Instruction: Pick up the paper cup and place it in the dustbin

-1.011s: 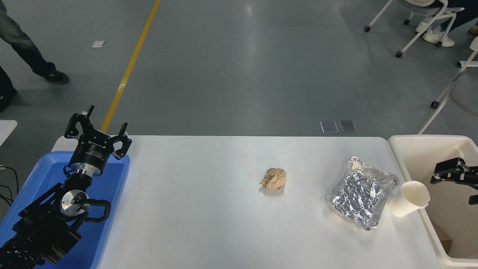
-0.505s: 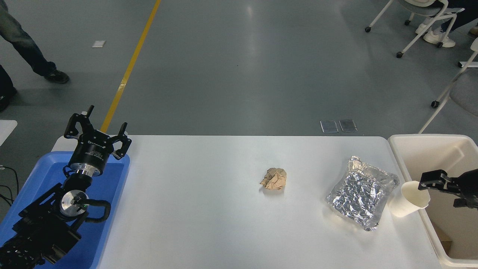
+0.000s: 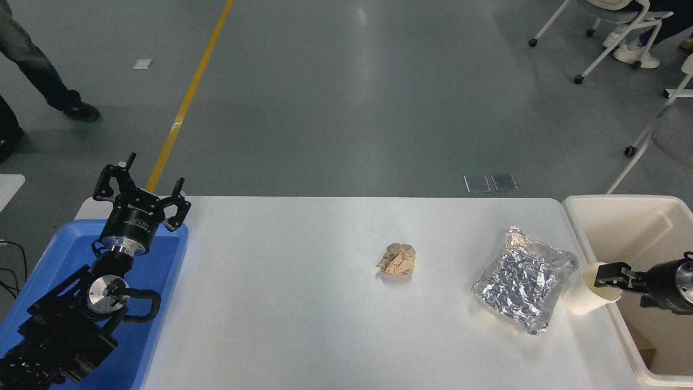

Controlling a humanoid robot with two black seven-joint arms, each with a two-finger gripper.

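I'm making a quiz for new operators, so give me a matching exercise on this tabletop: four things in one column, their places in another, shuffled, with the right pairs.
Things
1. paper cup
2. brown paper ball
3. foil bag
4. left gripper

Places
A. near the middle of the table
B. above the blue tray at the left end
C. at the table's right edge, by the dustbin, at the tip of the right gripper
D. lying flat, just left of the cup

Pairs: 1-C, 2-A, 3-D, 4-B
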